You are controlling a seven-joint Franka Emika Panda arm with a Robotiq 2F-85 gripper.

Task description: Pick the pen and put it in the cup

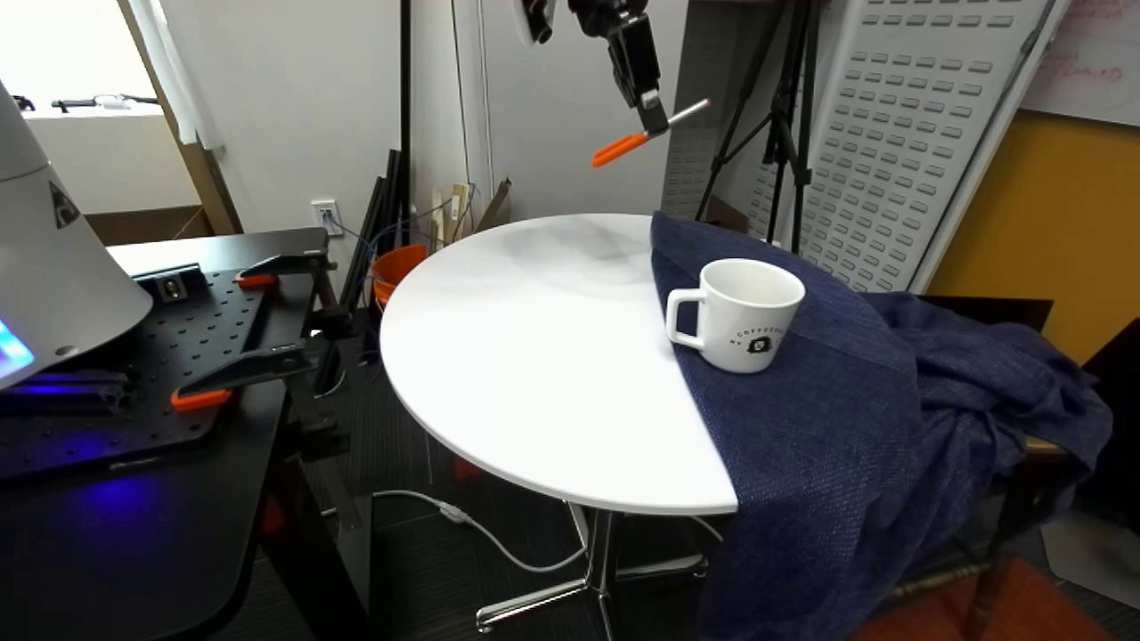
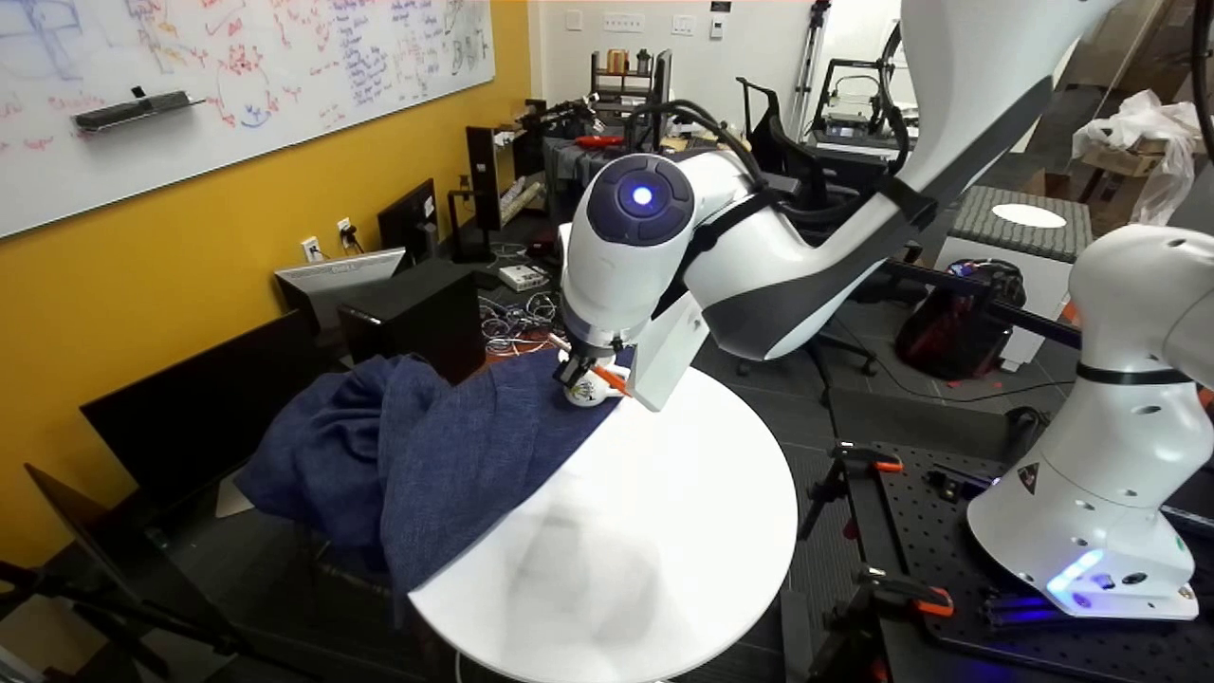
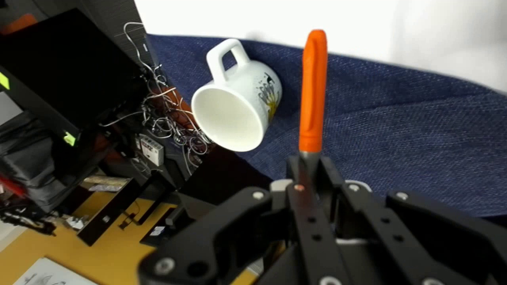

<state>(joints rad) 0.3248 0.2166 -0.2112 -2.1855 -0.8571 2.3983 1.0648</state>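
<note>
In an exterior view, from left to right: a white desk [image 1: 534,356] is noted; 1 orange-ended pen [image 1: 620,150] is held raised and tilted, clenched in the pincer [image 1: 655,123]. The picking is judged complete. To the right, the cup [image 1: 746,316] stands upright on blue cloth [image 1: 802,427]; alignment over it, lowering and release are judged outstanding. On its side, 1 dark logo [image 1: 760,344] and lettering [image 1: 761,332] resembling "COFFEE" are recorded; the remainder is illegible. Farther right, red handwriting [image 1: 1094,73] on the whiteboard [image 1: 1060,96] cannot be read.
</note>
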